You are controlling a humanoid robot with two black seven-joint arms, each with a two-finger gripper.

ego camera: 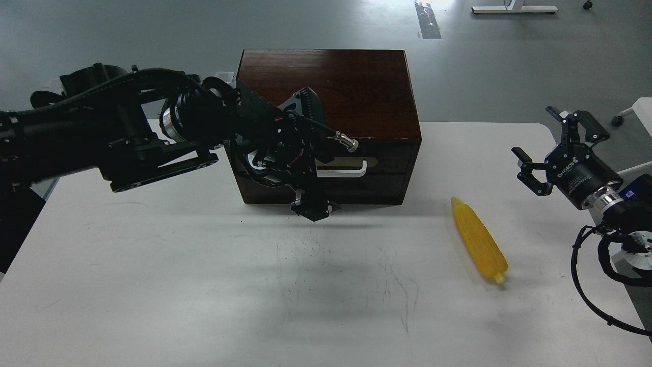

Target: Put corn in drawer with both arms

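The corn (479,239) is a yellow cob lying on the white table, right of the box, with its stub end toward me. The drawer (389,162) in the dark brown box (351,86) is closed; its white bar handle (351,172) shows only at its right half. My left gripper (310,208) hangs in front of the drawer's left half, pointing down, with its tips near the box's bottom edge; it is dark and its fingers cannot be told apart. My right gripper (542,140) is open and empty, up and right of the corn, apart from it.
The white table (204,285) runs wide in front of the box. My left arm (127,137) crosses above the table's left side. The right arm's cables (586,285) hang past the table's right edge. Grey floor lies behind.
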